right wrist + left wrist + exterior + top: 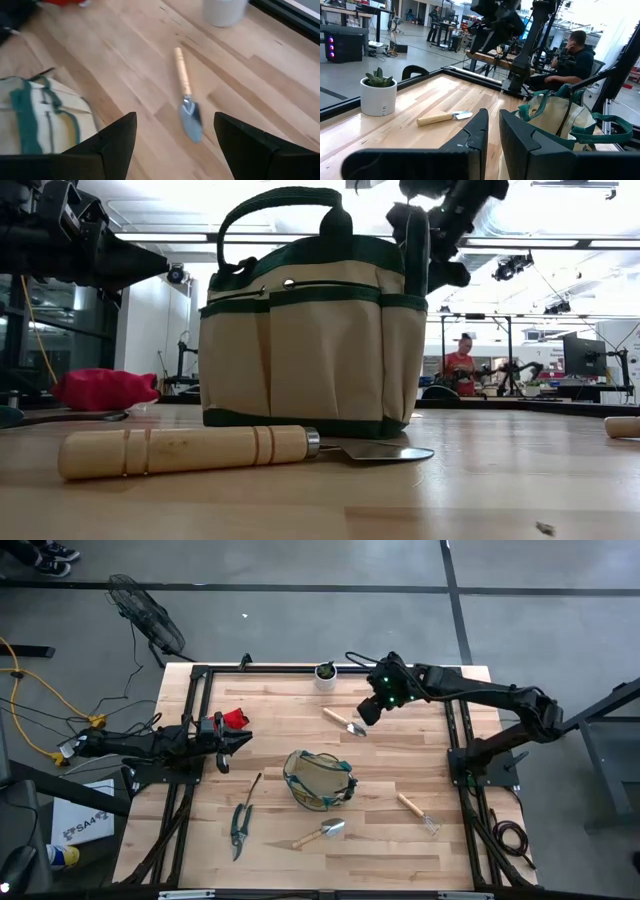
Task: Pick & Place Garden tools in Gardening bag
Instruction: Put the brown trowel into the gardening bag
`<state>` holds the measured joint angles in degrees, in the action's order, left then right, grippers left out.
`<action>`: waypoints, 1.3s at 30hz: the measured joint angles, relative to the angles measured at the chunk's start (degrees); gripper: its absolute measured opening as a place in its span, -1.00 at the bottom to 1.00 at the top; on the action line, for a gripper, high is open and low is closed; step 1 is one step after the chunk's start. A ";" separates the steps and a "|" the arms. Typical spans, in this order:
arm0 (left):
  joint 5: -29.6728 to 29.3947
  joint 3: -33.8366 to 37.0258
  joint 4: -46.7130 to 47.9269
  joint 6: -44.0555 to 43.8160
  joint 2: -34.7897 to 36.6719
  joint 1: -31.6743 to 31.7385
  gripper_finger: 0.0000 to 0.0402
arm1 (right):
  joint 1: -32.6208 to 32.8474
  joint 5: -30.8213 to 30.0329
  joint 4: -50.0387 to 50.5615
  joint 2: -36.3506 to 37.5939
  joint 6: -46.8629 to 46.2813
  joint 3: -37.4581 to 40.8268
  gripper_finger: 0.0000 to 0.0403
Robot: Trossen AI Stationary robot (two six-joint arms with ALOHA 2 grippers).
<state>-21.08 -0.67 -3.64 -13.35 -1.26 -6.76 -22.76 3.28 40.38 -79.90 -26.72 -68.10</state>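
The tan bag with green trim (pixel 320 780) stands upright at the table's middle. A wooden-handled trowel (pixel 345 723) lies flat on the far side of it, and it also shows in the right wrist view (pixel 187 102). My right gripper (pixel 175 145) is open, hovering above this trowel (pixel 368 708) and touching nothing. A second trowel (pixel 320 833), a fork (pixel 415 812), pruning shears (pixel 240 830) and a thin tool (pixel 255 785) lie on the table. A red item (pixel 235 719) lies at the left. My left gripper (pixel 240 740) is shut and empty beside the red item.
A small white pot with a green plant (pixel 326 674) stands at the far edge, close to my right arm. Black frame rails (pixel 195 720) run along the table's sides. People (pixel 575 55) are in the room beyond the table.
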 joint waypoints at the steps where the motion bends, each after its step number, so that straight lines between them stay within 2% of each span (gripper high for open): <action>1: 0.00 0.00 -0.01 -0.01 0.00 0.00 -0.78 | -0.74 0.32 0.44 0.00 0.88 0.00 0.28; 6: 0.00 0.00 0.00 0.00 0.00 0.01 -0.78 | -5.44 2.73 0.65 -1.41 6.37 0.00 0.28; 13: 0.00 0.00 0.00 0.00 0.00 0.00 -0.78 | -11.42 8.61 0.59 -7.49 13.52 0.00 0.28; 19: 0.02 0.00 -0.01 -0.01 0.00 0.01 -0.78 | -13.88 18.15 0.27 -14.47 21.86 0.00 0.28; 26: 0.02 0.00 0.00 0.00 0.00 0.02 -0.78 | -13.16 17.73 -2.87 -20.78 28.30 0.00 0.28; 31: 0.02 0.00 0.00 0.00 0.00 0.02 -0.78 | -11.42 15.48 -6.24 -21.90 29.98 0.00 0.28; 39: 0.02 0.00 -0.02 0.00 -0.01 0.02 -0.78 | -6.30 7.53 -11.20 -22.37 30.01 -0.02 0.28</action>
<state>-21.06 -0.67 -3.66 -13.35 -1.27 -6.75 -29.07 10.81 29.18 -102.26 3.29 -68.12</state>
